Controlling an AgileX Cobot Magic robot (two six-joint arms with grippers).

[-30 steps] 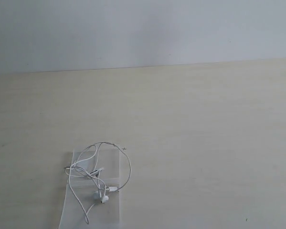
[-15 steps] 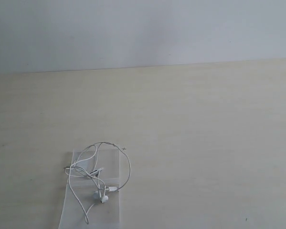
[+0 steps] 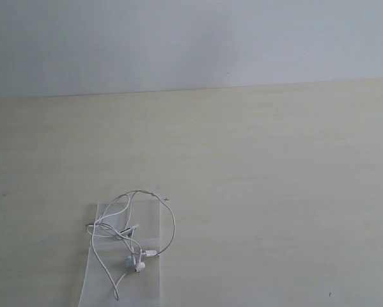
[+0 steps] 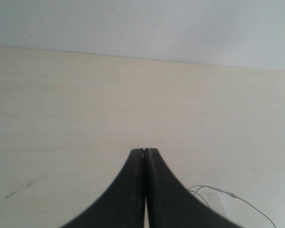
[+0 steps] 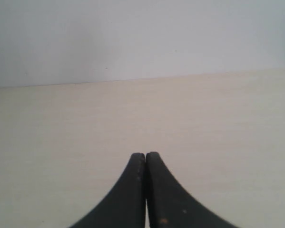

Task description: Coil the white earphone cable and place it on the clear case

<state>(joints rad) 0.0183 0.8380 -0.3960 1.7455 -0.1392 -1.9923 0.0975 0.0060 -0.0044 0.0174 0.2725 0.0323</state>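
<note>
The white earphone cable [image 3: 130, 230] lies in a loose coil on the clear case [image 3: 149, 220], near the table's front left in the exterior view; two earbuds [image 3: 135, 262] rest close together on the case. A loop of the cable [image 4: 218, 191] shows in the left wrist view, beside a bit of the case [image 4: 225, 209]. My left gripper [image 4: 144, 151] is shut with nothing in it, a short way from that loop. My right gripper [image 5: 145, 155] is shut and empty over bare table. Neither arm appears in the exterior view.
A pale wooden table [image 3: 274, 192] runs back to a plain light wall [image 3: 191, 45]. One stretch of cable hangs over the case's right edge onto the table.
</note>
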